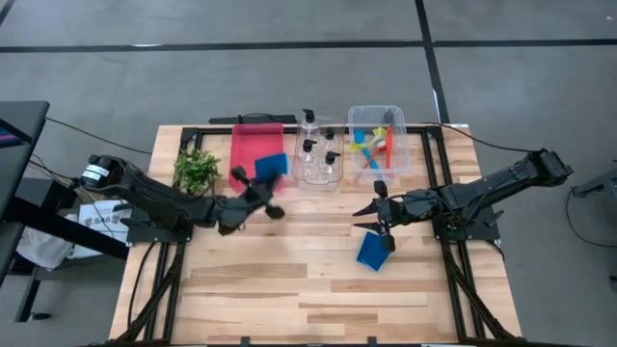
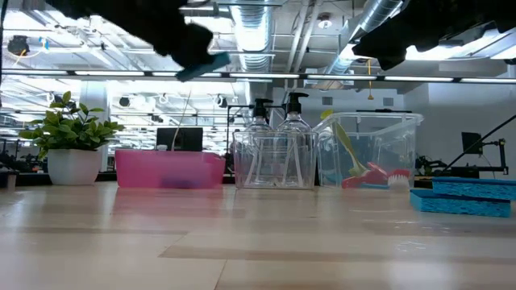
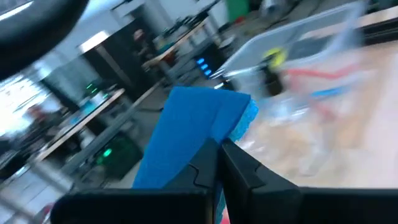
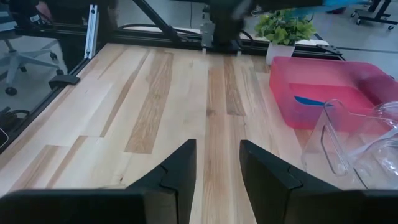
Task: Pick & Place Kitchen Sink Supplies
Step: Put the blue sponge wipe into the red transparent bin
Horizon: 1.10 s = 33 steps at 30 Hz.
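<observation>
A blue sponge (image 1: 271, 166) sits at upper centre in the high view, over the red tray (image 1: 253, 145), grasped by the left gripper (image 1: 262, 189); a second sponge (image 1: 373, 252) lies on the table (image 1: 289, 280) below the right gripper (image 1: 371, 218), whose fingers stand apart. In the low view the held sponge (image 2: 201, 66) hangs upper left. The left wrist view shows clenched fingers (image 3: 239, 168) pinching it.

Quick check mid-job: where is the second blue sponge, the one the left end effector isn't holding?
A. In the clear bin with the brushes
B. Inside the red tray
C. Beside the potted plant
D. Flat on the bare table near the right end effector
D: the loose blue sponge lies on the bare wooden table just by the right end effector, while the left end effector is shut on the other sponge.
</observation>
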{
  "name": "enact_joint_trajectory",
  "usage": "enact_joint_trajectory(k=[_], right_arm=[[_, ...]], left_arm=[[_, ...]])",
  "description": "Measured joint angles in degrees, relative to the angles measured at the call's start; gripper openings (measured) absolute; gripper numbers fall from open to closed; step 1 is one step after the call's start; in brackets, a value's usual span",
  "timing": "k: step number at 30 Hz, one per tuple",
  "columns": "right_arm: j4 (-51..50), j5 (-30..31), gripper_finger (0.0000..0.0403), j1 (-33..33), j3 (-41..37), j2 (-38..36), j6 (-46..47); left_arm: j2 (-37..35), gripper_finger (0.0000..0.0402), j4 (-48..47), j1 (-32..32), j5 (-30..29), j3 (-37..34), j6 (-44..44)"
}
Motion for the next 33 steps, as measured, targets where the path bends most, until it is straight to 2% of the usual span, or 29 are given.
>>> enact_joint_trajectory(k=[6, 13, 17, 26, 33], right_arm=[[0.0, 0.0, 0.0117, 0.0, 0.0, 0.0, -0.6], [-0.1, 0.0, 0.0117, 0.0, 0.0, 0.0, -0.6], [-0.2, 0.0, 0.0117, 0.0, 0.0, 0.0, -0.6], [-0.4, 0.0, 0.0117, 0.0, 0.0, 0.0, -0.6], [-0.4, 0.0, 0.0117, 0.0, 0.0, 0.0, -0.6]], left_arm=[[-2.3, 0.0009, 0.0, 11.3, 4.2, -3.9, -0.8], [-2.5, 0.0009, 0.1, 24.9, 16.5, -7.1, -7.3], [-2.5, 0.0009, 0.0, 30.2, 20.2, -9.2, -10.3], [-2.5, 0.0015, 0.1, 34.6, 27.6, -13.1, -16.8], [-2.5, 0.0051, 0.1, 35.0, 28.4, -13.5, -18.9]])
